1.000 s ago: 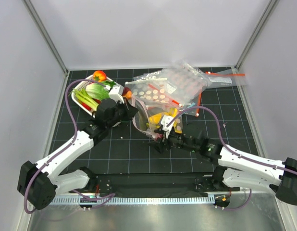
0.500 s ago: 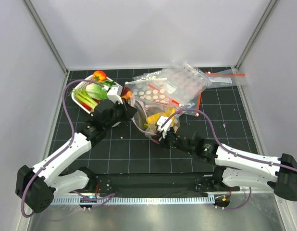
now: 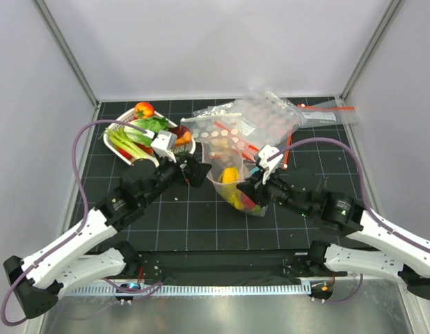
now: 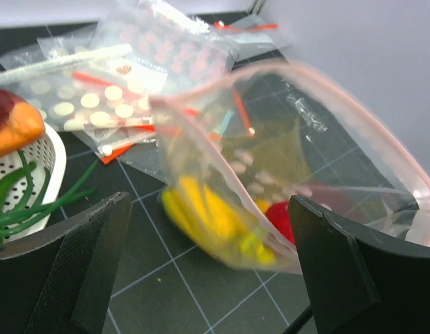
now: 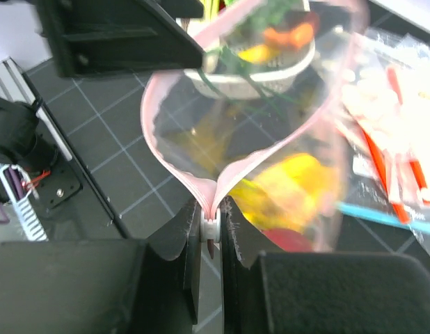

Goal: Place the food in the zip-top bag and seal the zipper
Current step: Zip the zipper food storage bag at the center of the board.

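Note:
The zip-top bag (image 3: pixel 225 154) hangs at the middle of the mat with its mouth gaping. Yellow food (image 3: pixel 231 177) and a red fruit (image 4: pixel 280 218) lie in its bottom. My right gripper (image 3: pixel 249 188) is shut on the white slider of the zipper (image 5: pixel 174 161) and holds that corner of the bag (image 5: pixel 271 118) up. The left gripper (image 3: pixel 200 172) stands open just left of the bag and touches nothing. In its wrist view the bag (image 4: pixel 284 146) and a yellow banana bunch (image 4: pixel 201 212) show between its wide-apart fingers (image 4: pixel 86 261).
A white basket (image 3: pixel 115 129) at the back left holds greens and an orange piece, and an orange-red fruit (image 3: pixel 144 109) lies in its back corner. A heap of other clear bags with red strips (image 3: pixel 260 118) lies behind the hanging bag. Grey walls bound the mat.
The left gripper opened, let go of the bag and rose. The right gripper shut on the zipper's slider and carried the bag up and to the right.

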`<state>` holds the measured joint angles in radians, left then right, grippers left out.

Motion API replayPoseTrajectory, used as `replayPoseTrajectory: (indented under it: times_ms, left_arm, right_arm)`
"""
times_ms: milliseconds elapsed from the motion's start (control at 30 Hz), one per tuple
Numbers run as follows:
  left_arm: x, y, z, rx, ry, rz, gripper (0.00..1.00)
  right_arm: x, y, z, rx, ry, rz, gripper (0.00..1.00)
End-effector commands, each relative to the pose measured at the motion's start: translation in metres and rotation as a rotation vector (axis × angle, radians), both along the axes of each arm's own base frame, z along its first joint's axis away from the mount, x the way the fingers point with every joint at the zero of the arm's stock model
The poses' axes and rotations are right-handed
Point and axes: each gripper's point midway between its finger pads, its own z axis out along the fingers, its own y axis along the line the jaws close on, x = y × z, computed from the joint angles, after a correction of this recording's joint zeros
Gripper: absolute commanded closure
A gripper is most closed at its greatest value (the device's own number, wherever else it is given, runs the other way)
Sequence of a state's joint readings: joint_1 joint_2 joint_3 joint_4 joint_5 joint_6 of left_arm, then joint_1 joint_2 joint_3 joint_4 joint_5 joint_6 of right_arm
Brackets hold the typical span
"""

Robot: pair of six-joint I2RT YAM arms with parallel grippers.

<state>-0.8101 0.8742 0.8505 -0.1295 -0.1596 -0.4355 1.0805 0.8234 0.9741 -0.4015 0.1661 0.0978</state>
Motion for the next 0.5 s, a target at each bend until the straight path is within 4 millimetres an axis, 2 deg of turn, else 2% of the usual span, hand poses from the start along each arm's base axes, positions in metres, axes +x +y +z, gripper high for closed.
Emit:
replayPoseTrajectory:
  times_ms: [0, 100, 233, 300, 333, 400, 467]
  left_arm:
    - [-0.004, 0.012, 0.036, -0.011, -0.11, 0.036, 0.0]
    - [-0.015, 0.008, 0.045, -0.009, -0.149, -0.003, 0.0]
    - [-0.025, -0.003, 0.051, 0.002, -0.2, -0.077, 0.0]
    - [-0.028, -0.001, 0.058, -0.009, -0.234, -0.082, 0.0]
    - [-0.033, -0.005, 0.052, -0.004, -0.24, -0.117, 0.0]
    - [-0.043, -0.006, 0.068, -0.029, -0.348, -0.167, 0.0]
    - [-0.06, -0.018, 0.069, -0.043, -0.446, -0.271, 0.0]
  right_arm:
    - [-0.011, -0.018, 0.003, -0.03, 0.089, -0.036, 0.99]
    - [-0.014, -0.024, 0.005, -0.044, 0.11, -0.044, 0.99]
    - [-0.022, -0.022, 0.008, -0.045, 0.133, -0.007, 0.99]
    - [-0.023, -0.021, 0.006, -0.056, 0.145, 0.003, 0.99]
    - [-0.023, -0.02, 0.005, -0.063, 0.147, 0.005, 0.99]
    - [-0.024, -0.019, -0.002, -0.093, 0.162, 0.01, 0.99]
    - [-0.024, -0.018, -0.003, -0.108, 0.172, 0.015, 0.99]
